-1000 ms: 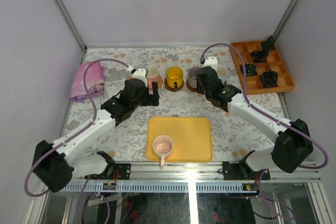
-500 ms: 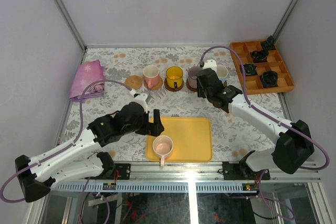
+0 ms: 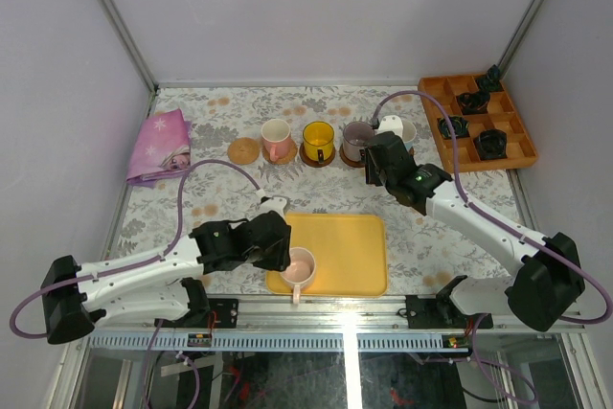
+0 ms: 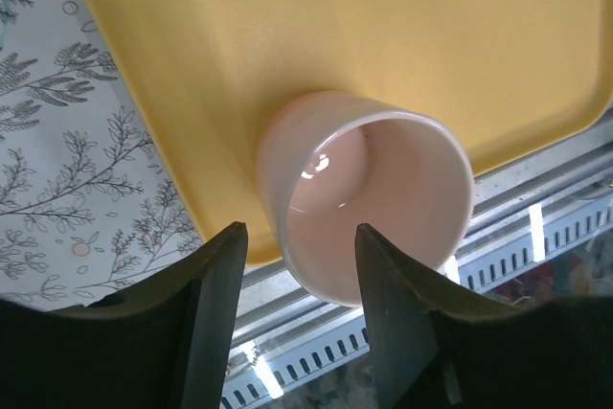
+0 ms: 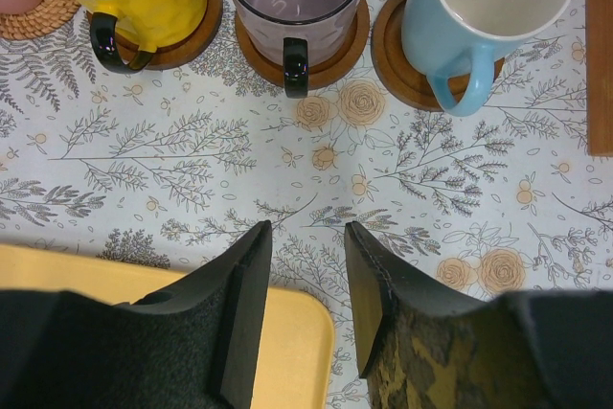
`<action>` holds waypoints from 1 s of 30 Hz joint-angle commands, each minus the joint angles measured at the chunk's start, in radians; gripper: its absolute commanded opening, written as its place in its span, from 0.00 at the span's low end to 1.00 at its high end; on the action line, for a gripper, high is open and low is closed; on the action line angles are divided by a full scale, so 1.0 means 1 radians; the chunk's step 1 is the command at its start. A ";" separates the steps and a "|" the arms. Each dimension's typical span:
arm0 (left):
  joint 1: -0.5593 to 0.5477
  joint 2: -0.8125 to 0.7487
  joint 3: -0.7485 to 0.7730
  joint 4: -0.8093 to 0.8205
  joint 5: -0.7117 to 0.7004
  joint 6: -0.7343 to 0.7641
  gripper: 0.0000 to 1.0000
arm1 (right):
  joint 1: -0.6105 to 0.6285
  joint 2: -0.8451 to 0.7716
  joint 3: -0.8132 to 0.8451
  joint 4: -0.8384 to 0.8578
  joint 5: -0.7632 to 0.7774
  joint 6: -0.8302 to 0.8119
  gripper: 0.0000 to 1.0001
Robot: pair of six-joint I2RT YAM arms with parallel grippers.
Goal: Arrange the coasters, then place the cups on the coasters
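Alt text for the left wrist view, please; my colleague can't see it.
A pale pink cup stands upright and empty on the yellow tray, near its edge. Two dark fingers of the left hand straddle the cup's wall, one outside and one over the mouth, not clamped. A floral tablecloth shows at left.
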 commanded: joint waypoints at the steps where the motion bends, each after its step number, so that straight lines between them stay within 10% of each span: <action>1: -0.007 0.022 0.021 0.007 -0.082 0.018 0.36 | -0.006 -0.028 -0.003 0.026 -0.013 0.023 0.44; 11: -0.007 0.049 0.043 0.041 -0.225 0.111 0.00 | -0.006 0.001 0.018 0.020 -0.034 0.022 0.44; 19: 0.003 0.102 0.114 0.168 -0.354 0.392 0.00 | -0.006 0.003 0.014 0.031 -0.027 0.025 0.44; 30: 0.169 0.215 0.101 0.369 -0.063 0.701 0.00 | -0.007 -0.008 -0.001 0.048 -0.002 0.036 0.44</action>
